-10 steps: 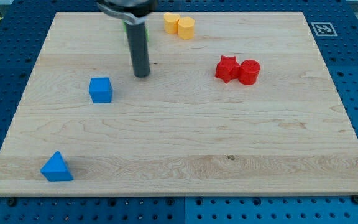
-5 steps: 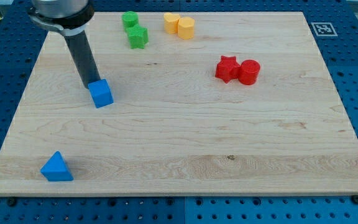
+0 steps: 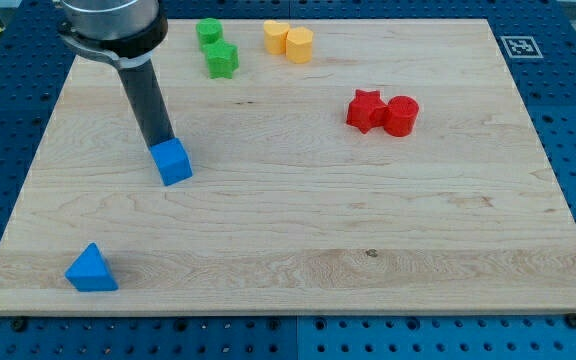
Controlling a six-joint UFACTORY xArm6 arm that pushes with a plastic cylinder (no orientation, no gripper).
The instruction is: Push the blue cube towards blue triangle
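Blue cube [image 3: 173,162] on the board's [image 3: 298,230] left half, turned askew. My tip [image 3: 160,143] touches its upper-left edge; contact point partly hidden behind the cube. Bare rod, grips nothing. Blue triangle [image 3: 91,269] well apart, toward the view's bottom-left corner.

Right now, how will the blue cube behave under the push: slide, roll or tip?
Blue cube likely slides flat: low, boxy, on smooth wood. My tip touches near its upper-left corner, so it may rotate. Probably light; it looks small.
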